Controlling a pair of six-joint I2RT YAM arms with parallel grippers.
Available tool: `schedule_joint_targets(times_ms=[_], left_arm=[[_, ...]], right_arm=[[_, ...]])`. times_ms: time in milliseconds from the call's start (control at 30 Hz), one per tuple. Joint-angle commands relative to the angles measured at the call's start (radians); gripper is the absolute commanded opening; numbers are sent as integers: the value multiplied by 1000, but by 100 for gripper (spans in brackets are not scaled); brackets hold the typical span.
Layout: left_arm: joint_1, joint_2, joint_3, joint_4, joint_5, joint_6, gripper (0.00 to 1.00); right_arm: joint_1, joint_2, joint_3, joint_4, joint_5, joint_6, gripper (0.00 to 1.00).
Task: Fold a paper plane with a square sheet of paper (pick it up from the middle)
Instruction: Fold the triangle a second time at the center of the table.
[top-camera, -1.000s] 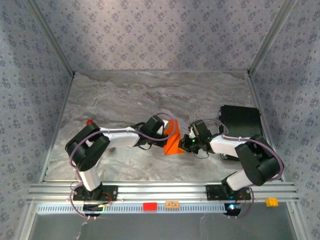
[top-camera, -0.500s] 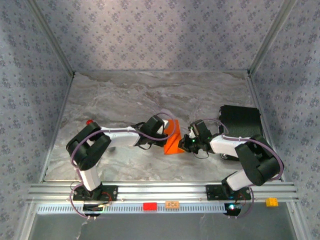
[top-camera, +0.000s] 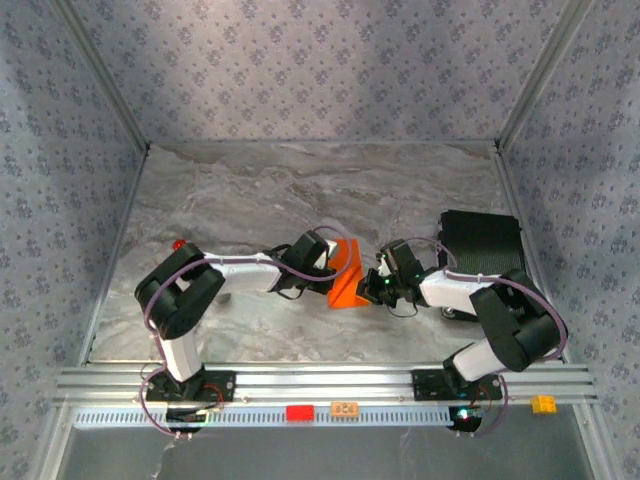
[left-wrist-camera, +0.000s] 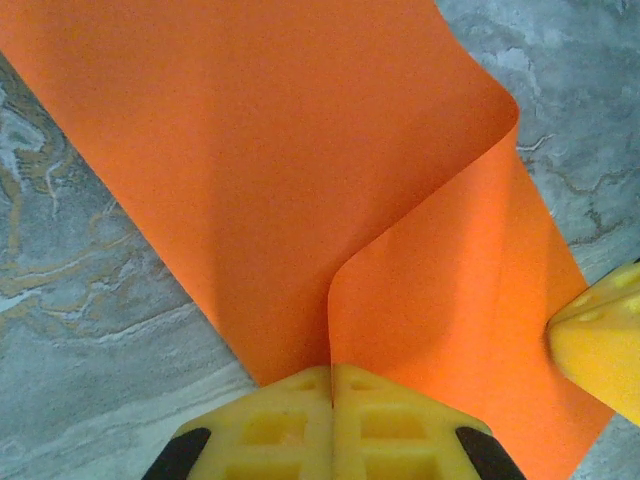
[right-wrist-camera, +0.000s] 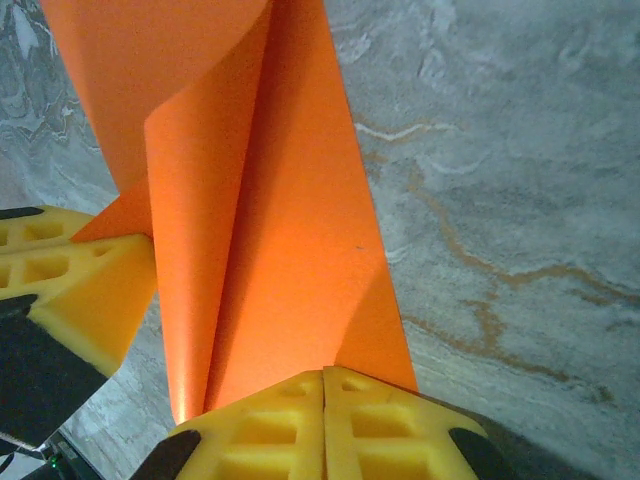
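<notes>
Marble-grey tabletop (top-camera: 250, 190) is sitting inside flowered wallpaper walls (top-camera: 300, 70), with one thin bright orange paper sheet (top-camera: 346, 286) at mid-table. Left gripper (left-wrist-camera: 332, 400) is pinching it tight, and right gripper (right-wrist-camera: 323, 410) is resting shut on top of it.

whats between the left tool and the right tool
The orange sheet of paper, loosely folded; the left tool is shut on an edge and the right tool rests shut on top. The top external view shows it spanning the gap.
</notes>
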Motion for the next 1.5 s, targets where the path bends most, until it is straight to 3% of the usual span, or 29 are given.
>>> schedule_joint_targets(times_ms=[0, 433, 667, 1133, 1467], left_arm=[[9, 18, 30, -12, 10, 16, 2], [9, 35, 26, -12, 25, 25, 1], [9, 38, 25, -10, 29, 24, 1], [9, 40, 27, -9, 32, 25, 1], [9, 46, 30, -11, 38, 26, 1]], right_arm=[[6, 12, -13, -71, 34, 6, 9], [2, 4, 8, -64, 23, 8, 10], [-7, -23, 55, 38, -34, 57, 9], [18, 94, 139, 165, -86, 125, 7], [20, 154, 108, 178, -69, 120, 6]])
